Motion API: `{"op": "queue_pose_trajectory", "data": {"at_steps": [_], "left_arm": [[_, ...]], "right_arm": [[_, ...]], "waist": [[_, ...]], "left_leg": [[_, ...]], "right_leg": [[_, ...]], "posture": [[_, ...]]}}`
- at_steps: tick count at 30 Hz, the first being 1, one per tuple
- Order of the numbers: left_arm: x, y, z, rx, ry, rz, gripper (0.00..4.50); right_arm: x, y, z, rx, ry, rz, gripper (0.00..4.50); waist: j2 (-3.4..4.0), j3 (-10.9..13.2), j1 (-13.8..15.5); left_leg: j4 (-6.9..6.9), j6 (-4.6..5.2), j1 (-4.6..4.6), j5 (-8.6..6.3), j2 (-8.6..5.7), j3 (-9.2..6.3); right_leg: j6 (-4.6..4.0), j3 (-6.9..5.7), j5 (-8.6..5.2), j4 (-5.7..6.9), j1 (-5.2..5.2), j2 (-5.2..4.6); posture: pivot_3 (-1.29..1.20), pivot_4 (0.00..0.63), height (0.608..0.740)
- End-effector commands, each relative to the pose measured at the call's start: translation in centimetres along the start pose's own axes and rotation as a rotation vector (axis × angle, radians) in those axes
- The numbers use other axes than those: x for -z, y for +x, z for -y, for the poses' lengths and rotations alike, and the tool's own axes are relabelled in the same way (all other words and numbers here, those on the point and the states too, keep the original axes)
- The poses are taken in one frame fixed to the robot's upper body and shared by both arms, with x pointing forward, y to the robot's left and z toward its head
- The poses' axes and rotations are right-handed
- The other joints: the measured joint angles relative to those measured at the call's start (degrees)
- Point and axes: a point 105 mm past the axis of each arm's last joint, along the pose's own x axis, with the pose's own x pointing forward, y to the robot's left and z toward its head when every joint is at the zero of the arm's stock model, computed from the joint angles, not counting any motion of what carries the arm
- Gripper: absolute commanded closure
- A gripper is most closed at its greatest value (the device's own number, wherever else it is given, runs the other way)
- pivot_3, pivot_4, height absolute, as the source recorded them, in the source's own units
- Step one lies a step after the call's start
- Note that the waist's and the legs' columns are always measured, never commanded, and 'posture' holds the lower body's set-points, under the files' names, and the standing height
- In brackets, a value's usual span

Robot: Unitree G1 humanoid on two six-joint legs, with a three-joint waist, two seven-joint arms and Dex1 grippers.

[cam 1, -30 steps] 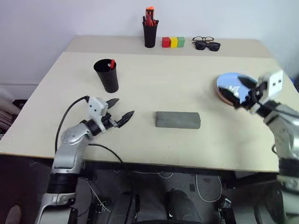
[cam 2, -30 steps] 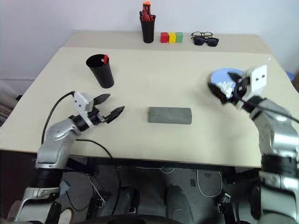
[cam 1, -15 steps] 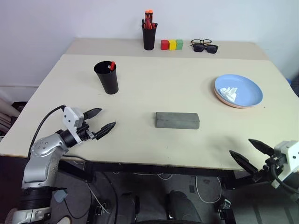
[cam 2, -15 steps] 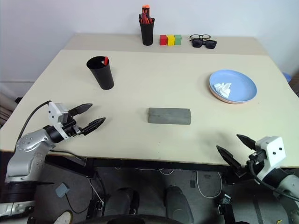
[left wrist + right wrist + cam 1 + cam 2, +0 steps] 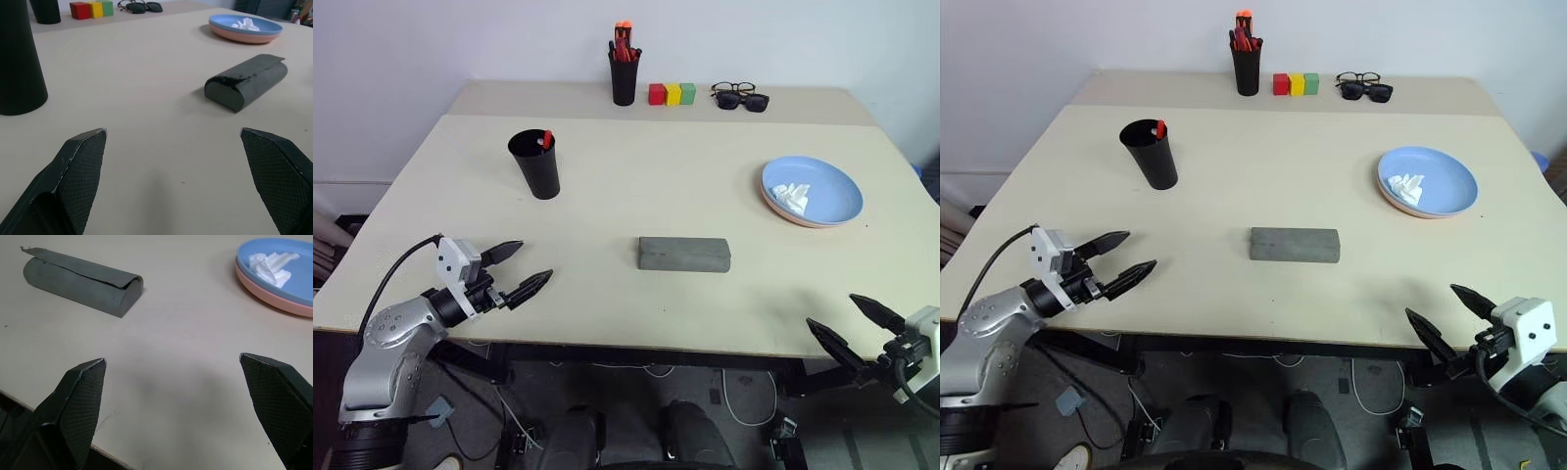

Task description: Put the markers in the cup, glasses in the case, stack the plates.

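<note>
Now both hands are hovering released and empty: the left hand (image 5: pixel 517 267) over the worktop's (image 5: pixel 685 186) near-left edge, the right hand (image 5: pixel 855 324) over its near-right corner. Between them the closed case (image 5: pixel 684 254) is lying mid-worktop, the cup (image 5: pixel 535 164) beyond the left hand, the stacked plates (image 5: pixel 811 191) beyond the right.

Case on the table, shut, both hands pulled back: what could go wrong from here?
1. The case is closed while clear-lensed glasses sit at the far edge touching the sunglasses; a reach there could grab or drag the wrong pair.
2. The plates are stacked, with white scraps on the blue one; bumping them may scatter the scraps.
3. The right hand hovers over the table's near edge and could clip it when lowering.
</note>
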Motion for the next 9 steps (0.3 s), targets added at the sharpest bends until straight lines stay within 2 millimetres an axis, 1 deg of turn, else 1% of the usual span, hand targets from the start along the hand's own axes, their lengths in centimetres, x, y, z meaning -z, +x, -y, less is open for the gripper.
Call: {"op": "queue_pose_trajectory", "data": {"at_steps": [1,3,6,9], "left_arm": [[-1.3,-0.3,0.3,-0.010,0.035,0.033,0.00],[-1.2,-0.2,0.7,-0.012,0.032,0.032,0.00],[-1.0,-0.6,1.4,-0.010,0.030,0.022,0.00],[-1.2,-1.1,1.3,-0.033,0.028,0.018,0.00]], "right_arm": [[-0.9,-0.1,0.8,0.008,-0.053,0.015,0.04],[-0.9,0.0,1.2,0.000,-0.057,0.010,0.04],[-0.8,0.2,1.1,-0.027,-0.067,0.000,0.04],[-1.4,0.9,1.0,-0.034,-0.062,0.024,0.04]], "waist": [[0.00,0.0,0.0],[0.01,0.0,0.0],[0.01,0.0,0.0],[0.02,0.0,0.0]], "left_leg": [[0.00,0.00,0.00,0.00,0.00,0.00],[0.00,0.00,0.00,0.00,0.00,0.00],[-0.01,0.00,-0.01,0.00,0.00,0.00],[-0.05,0.00,-0.01,0.00,0.01,0.00]], "right_leg": [[0.00,0.00,0.00,-0.01,0.00,0.00],[0.00,0.00,0.00,-0.01,-0.01,0.00],[0.00,0.00,0.00,-0.02,-0.01,0.00],[-0.01,0.00,0.00,-0.03,-0.02,0.00]], "posture": [[0.00,0.150,0.740],[0.00,0.150,0.740],[0.00,0.150,0.740],[0.00,0.150,0.740]]}}
